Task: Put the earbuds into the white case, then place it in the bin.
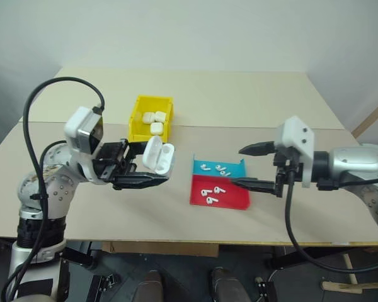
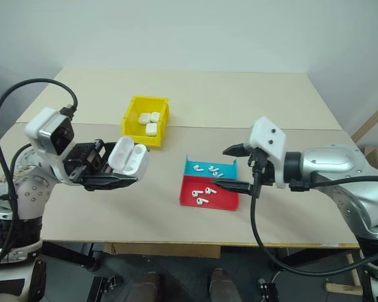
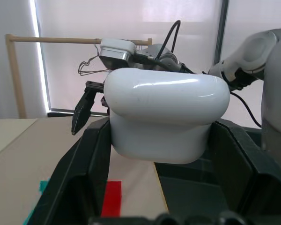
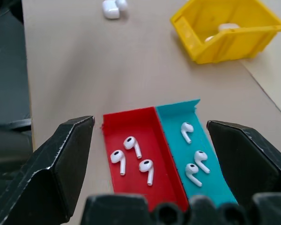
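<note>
While the left gripper (image 1: 152, 180) points rightward off the table, clamped on the white case (image 1: 159, 155) with its lid open, the bin (image 1: 140, 126) behind holds three cases. Earbuds (image 4: 131, 154) lie in red (image 4: 161, 178) and blue (image 4: 215, 185) trays. Over them the right gripper (image 1: 255, 167) gapes, empty.

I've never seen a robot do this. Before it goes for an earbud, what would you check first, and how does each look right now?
1. White case held firmly in left gripper: ok.
2. Case lid open: ok.
3. Right gripper open and empty: ok.
4. Earbuds lying free in red tray and blue tray: ok.
5. Case sockets empty: cannot tell.
6. Bin has space left: ok.
</note>
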### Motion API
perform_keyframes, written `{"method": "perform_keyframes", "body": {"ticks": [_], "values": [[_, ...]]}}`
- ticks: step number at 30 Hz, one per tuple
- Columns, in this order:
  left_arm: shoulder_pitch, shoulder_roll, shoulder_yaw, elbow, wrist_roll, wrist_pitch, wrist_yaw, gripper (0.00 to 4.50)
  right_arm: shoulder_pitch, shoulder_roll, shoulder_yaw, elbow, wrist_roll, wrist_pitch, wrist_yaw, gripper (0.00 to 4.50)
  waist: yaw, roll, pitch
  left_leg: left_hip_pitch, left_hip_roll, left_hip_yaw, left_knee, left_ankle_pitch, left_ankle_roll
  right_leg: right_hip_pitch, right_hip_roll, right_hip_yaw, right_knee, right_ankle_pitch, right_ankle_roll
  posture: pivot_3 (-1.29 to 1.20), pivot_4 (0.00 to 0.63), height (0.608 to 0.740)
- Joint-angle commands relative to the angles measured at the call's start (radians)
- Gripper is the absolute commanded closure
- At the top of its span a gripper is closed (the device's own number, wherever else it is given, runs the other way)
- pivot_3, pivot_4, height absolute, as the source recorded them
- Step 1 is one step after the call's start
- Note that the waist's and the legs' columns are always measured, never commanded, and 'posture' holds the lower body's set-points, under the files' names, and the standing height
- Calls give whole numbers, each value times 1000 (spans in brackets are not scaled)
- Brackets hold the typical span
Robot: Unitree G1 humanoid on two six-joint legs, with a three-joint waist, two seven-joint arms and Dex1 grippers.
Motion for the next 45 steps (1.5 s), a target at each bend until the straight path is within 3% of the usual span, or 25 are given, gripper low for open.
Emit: {"method": "perform_keyframes", "body": {"ticks": [1,5,12,18,21,23,45], "values": [[13,-7,-26,-19,29,-61,-29,1681,-78,-7,67,-16,-24,44,31,182,-2,0,0,0,0,0,0,0,0,0,0,0,0,0,0,0,150,740],[40,-3,-50,-16,67,-105,-42,1681,-171,-7,204,1,-104,102,52,1237,-5,0,0,-1,1,0,0,0,1,-1,1,0,0,0,0,0,150,740],[72,16,-55,0,90,-139,-72,1681,-406,22,484,64,-244,280,100,1237,-7,0,0,0,2,0,0,0,1,-2,1,0,1,0,-1,0,150,740],[78,19,-76,2,100,-156,-100,1681,-534,132,675,195,-347,382,109,1237,-7,0,0,-1,1,0,0,-1,1,-3,1,-1,1,0,-1,0,150,740],[86,13,-77,-1,104,-164,-101,1681,-537,154,706,239,-384,352,116,1827,-5,0,0,-2,1,0,0,-1,1,-3,1,-1,1,0,-1,0,150,740],[89,9,-74,-1,99,-162,-91,1681,-536,165,706,256,-395,342,121,2476,-5,0,0,-2,1,0,0,-1,1,-3,1,-1,0,0,-1,0,150,740],[114,29,-67,-45,81,-147,-72,1681,-513,276,773,421,-584,214,162,2476,-9,0,0,-1,2,0,0,-1,1,-3,1,-1,1,0,-1,0,150,740]]}}
